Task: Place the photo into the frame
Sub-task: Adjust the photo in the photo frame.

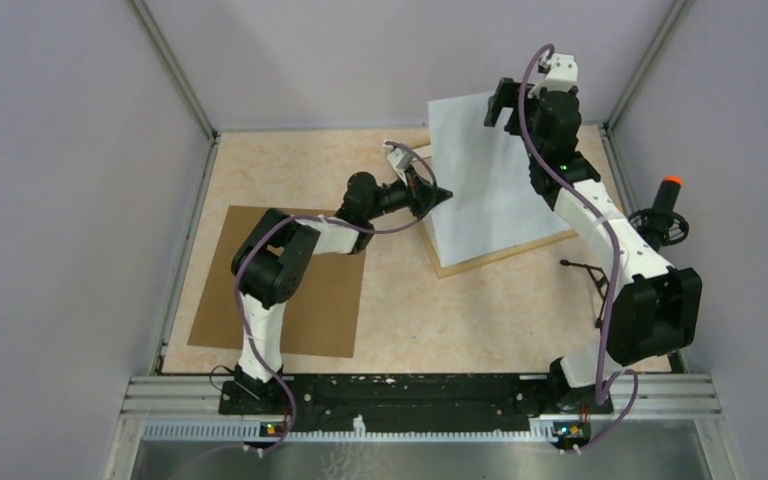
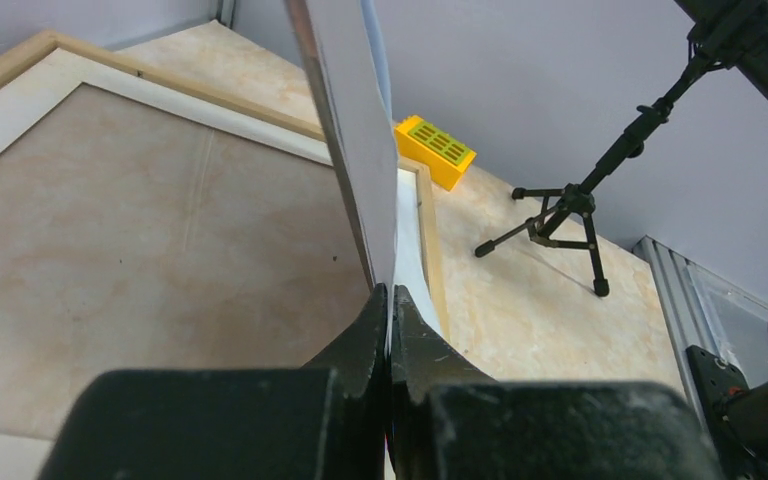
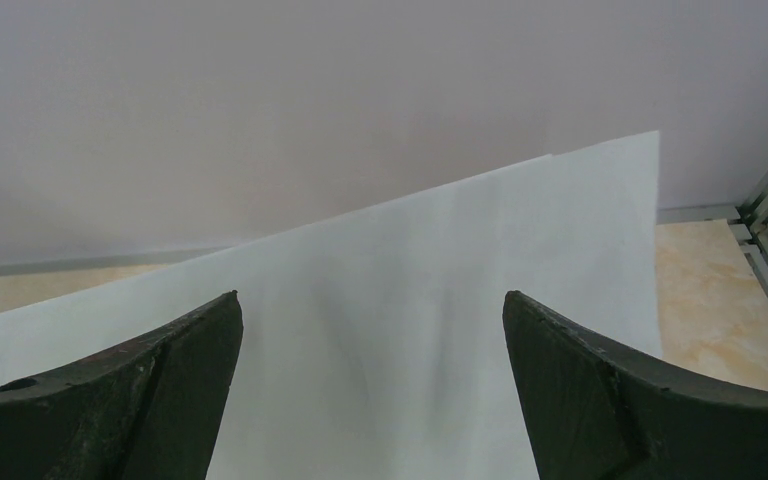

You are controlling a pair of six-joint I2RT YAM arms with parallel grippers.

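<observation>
brown backing board (image 1: 325, 310) lies flat, well left of the left gripper (image 2: 390, 292), whose fingers are pinched tight on the photo (image 1: 480, 170) at its edge. the photo, white side showing, slants up to the right of those fingers, over the frame (image 1: 505, 252). right gripper (image 3: 370, 300) is spread wide, the photo's far edge showing between its fingers, ungripped.
</observation>
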